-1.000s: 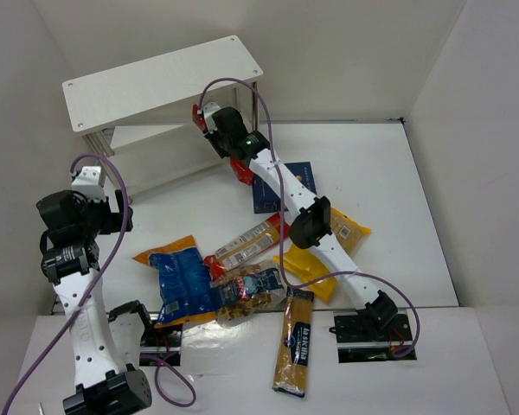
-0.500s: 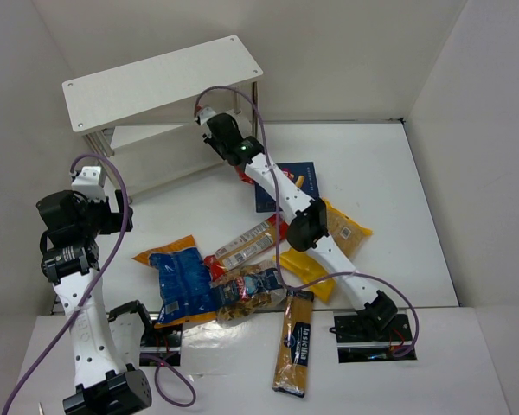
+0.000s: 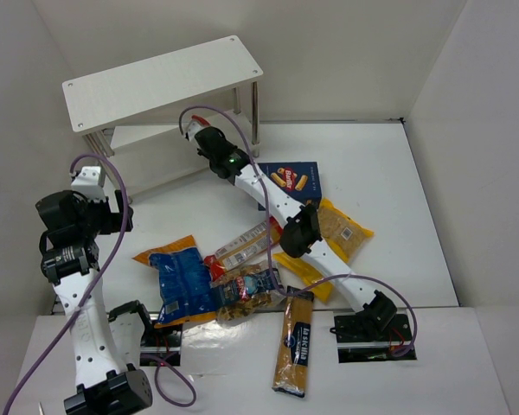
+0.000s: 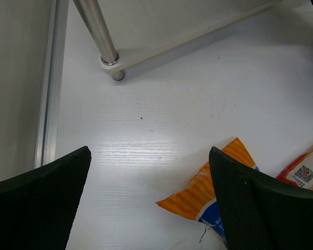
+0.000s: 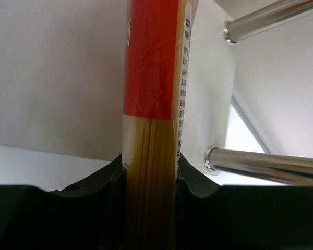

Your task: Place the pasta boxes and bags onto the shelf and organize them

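The white 2-tier shelf (image 3: 164, 82) is made of flat, matte rectangular boards on thin polished metal posts (image 5: 274, 22). The right gripper (image 5: 150, 179) is clamped on a long red-and-clear spaghetti pack (image 5: 151, 78). Its 2 black fingers (image 5: 112, 182) press against the pack's sides with no gap showing.

The pack is a slim film sleeve. It is glossy red farther out and clear near the gripper, where straight straw-coloured strands show. Its long axis runs straight out from between the fingers, with the red part leading in beside 2 posts of the shelf. In the top view the right gripper sits at the shelf's front right, by the edge of the top board, and it and its arm hide most of the pack.

The left gripper (image 4: 148, 208) hangs in front of the shelf's left front post. Its textured black fingers are spread wide with nothing between them.

The other packages lie flat on the white bench (image 3: 372, 164) in front of the shelf:
- Nearest the shelf is a dark blue cardboard box with yellow pasta print (image 3: 294, 180).
- Farther from the shelf are a crinkled yellow bag (image 3: 307, 268) and a blue-orange bag (image 3: 177, 281).
- Farthest from the shelf is a long blue-labelled spaghetti pack (image 3: 294, 341), with its long axis pointing roughly toward the shelf.
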Robot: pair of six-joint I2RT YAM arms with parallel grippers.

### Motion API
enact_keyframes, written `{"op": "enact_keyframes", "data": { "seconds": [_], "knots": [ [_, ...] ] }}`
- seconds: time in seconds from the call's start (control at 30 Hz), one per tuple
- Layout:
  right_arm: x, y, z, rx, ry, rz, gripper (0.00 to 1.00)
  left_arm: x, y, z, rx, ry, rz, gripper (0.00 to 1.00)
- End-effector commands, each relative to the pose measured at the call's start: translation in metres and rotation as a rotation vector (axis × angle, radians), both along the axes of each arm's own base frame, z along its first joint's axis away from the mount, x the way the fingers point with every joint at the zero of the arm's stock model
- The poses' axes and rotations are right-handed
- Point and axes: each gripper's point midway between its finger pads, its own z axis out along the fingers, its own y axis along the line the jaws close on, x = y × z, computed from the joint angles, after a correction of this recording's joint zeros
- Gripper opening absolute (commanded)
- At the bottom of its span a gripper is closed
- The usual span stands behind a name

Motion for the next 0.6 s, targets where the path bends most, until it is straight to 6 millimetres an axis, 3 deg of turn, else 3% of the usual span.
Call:
{"op": "enact_keyframes", "data": {
  "seconds": [0.0, 0.3, 0.57],
  "knots": [
    [0.018, -0.007, 0.079, 0.052, -0.242, -0.072, 0.00, 0.001, 0.001, 0.009, 0.023, -0.045, -0.012, 0.99],
    [0.022, -0.004, 0.081, 0.026, -0.308, -0.092, 0.00, 0.000, 0.003, 0.009, 0.024, -0.045, -0.003, 0.99],
    [0.027, -0.007, 0.098, 0.043, -0.390, -0.124, 0.00, 0.000, 0.004, 0.009, 0.028, -0.046, -0.006, 0.99]
  ]
}}
